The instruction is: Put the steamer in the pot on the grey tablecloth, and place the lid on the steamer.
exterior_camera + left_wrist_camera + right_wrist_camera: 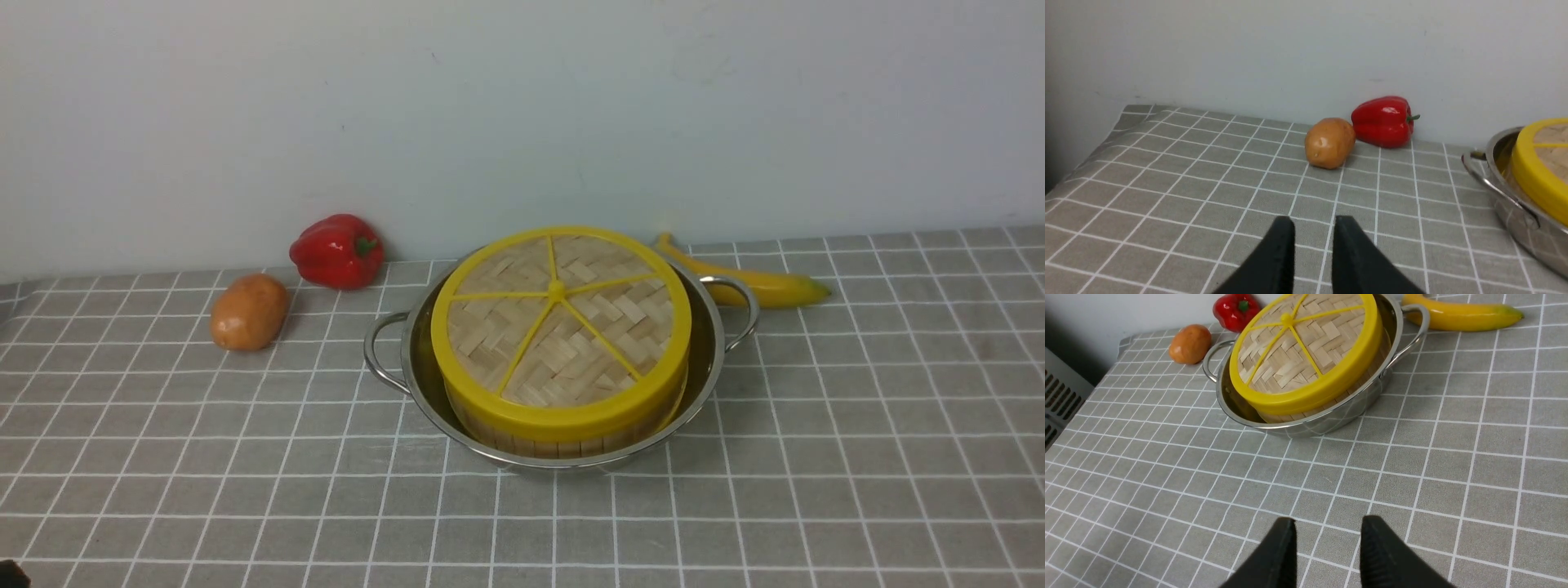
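Lid (560,320) sits on steamer (563,437) in pot (704,371), frame centre; left gripper (1312,232) and right gripper (1327,535) both parted, empty; retract clear, avoid nudging pot.

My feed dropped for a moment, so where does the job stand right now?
Looks finished: the steamer sits inside the pot on the grey tablecloth, and the lid rests on top. Nothing is in hand: the left tool and right tool are open, empty and well clear. Nothing seems left.
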